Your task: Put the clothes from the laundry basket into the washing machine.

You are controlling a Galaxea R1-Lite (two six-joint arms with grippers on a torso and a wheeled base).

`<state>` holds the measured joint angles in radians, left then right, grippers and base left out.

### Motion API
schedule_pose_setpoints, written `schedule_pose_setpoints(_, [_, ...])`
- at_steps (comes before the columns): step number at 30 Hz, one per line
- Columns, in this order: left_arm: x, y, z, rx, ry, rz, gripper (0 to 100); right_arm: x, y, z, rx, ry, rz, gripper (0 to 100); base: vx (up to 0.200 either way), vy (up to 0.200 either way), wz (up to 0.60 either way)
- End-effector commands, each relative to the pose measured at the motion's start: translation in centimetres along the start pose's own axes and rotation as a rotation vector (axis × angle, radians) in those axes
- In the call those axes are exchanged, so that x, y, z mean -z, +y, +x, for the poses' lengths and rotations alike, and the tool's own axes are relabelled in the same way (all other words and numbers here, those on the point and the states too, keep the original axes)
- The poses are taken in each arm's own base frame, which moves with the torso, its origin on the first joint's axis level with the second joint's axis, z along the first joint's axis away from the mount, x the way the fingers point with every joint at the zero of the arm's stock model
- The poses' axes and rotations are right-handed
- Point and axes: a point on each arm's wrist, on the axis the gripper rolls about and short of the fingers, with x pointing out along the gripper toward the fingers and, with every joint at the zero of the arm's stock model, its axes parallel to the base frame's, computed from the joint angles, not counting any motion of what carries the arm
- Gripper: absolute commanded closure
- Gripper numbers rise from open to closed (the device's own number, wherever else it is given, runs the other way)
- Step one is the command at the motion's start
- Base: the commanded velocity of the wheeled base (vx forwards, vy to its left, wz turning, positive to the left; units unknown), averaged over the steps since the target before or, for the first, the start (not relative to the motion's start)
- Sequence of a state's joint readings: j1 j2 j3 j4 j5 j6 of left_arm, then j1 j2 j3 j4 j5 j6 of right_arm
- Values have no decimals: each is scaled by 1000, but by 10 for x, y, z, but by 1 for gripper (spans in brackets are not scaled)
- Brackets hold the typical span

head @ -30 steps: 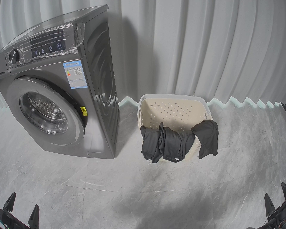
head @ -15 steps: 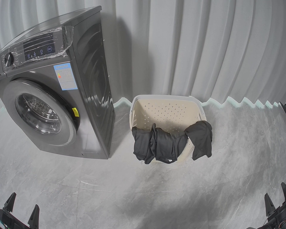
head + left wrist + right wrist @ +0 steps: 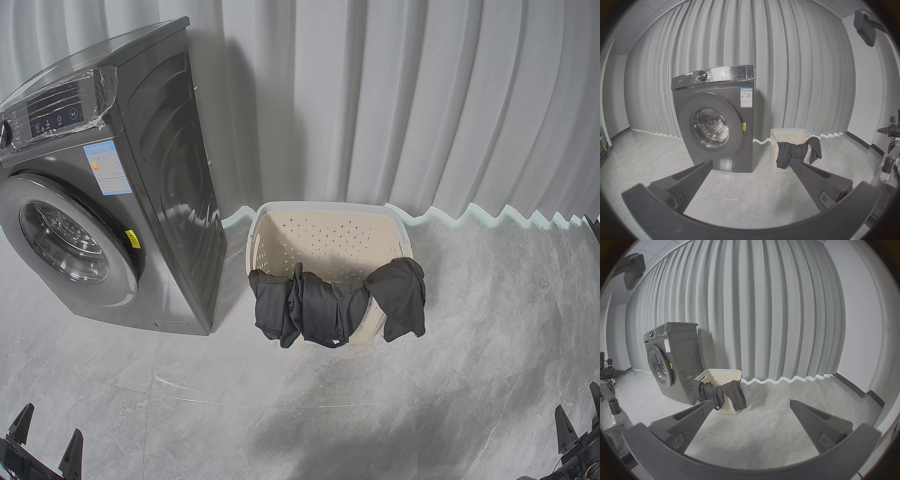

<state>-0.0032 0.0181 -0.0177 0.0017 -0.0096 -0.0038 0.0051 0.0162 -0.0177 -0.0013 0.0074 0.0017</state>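
Over floor (image 3: 300,406), left end effector (image 3: 750,162) level (spread)

The laundry basket (image 3: 329,215) stands on the floor (image 3: 300,400) just right of the washing machine (image 3: 106,187); clothes (image 3: 331,303) drape over its near rim.

Matte dark grey left gripper (image 3: 750,162) and right gripper (image 3: 751,402): tapered wedge fingers (image 3: 687,181), ribbed tips, one screw apiece, curved mount.

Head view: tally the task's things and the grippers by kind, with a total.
Washing machine: 1
Laundry basket: 1
Dark grey clothes, one bundle draped over the basket's near rim: 1 (number of garments cannot be told)
Grippers, fingers open: 2 (left gripper, right gripper)
Total: 5
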Motion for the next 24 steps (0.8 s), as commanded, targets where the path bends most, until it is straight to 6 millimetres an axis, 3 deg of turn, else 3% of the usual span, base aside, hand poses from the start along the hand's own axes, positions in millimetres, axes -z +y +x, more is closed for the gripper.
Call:
schedule_pose_setpoints(1, [4, 0, 0, 0, -4, -1, 0, 5, 0, 1, -1, 12, 0, 0, 0, 0, 0])
schedule_pose_setpoints(19, [5, 0, 0, -2, -2, -4, 0, 5, 0, 1, -1, 12, 0, 0, 200, 0, 0])
schedule_pose_setpoints(24, [4, 0, 0, 0, -4, -4, 0, 5, 0, 1, -1, 12, 0, 0, 0, 0, 0])
